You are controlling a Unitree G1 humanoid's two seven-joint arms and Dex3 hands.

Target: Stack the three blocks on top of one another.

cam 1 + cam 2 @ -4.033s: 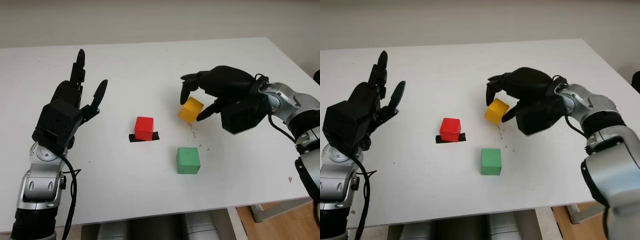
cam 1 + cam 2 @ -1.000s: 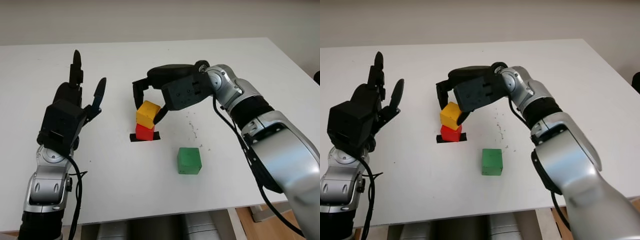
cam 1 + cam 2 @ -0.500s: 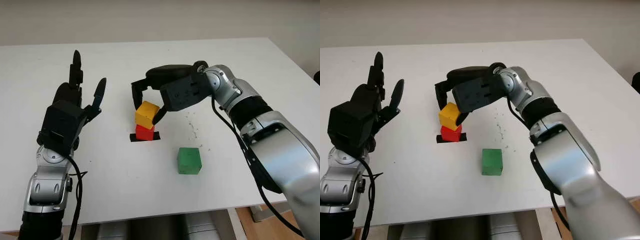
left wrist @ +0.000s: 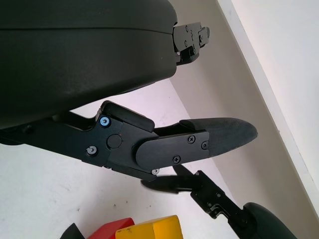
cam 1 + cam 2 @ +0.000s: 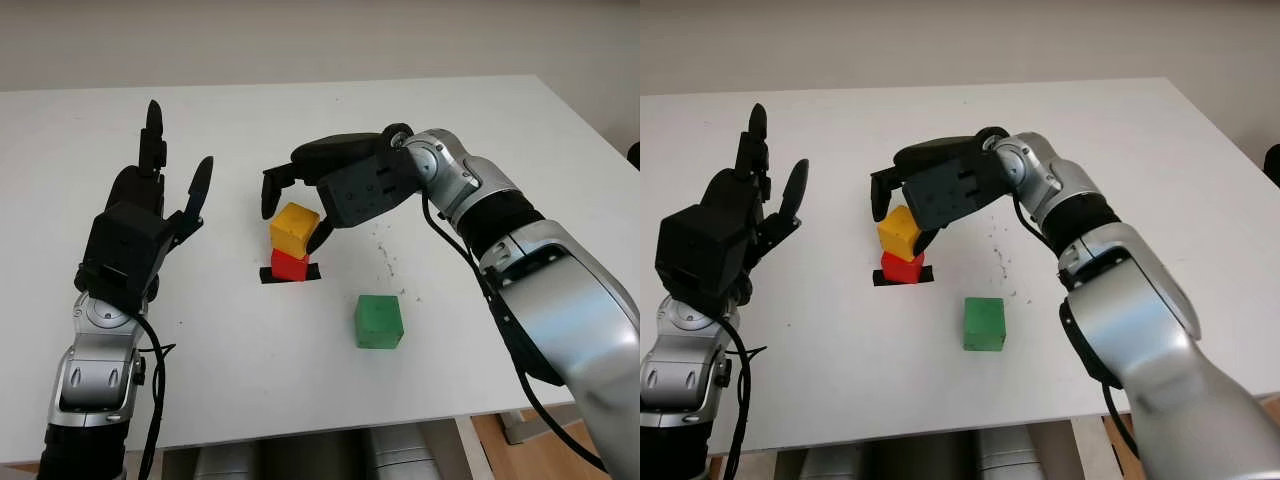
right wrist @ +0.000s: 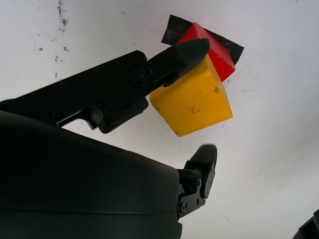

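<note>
Yellow block [image 5: 295,229] now sits on red block [image 5: 290,265]; right hand [image 5: 300,205] has let go, fingers opened since 0.5 s ago.

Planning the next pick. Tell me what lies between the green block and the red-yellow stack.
Only bare white table separates the green block from the stack in the left eye view.
</note>
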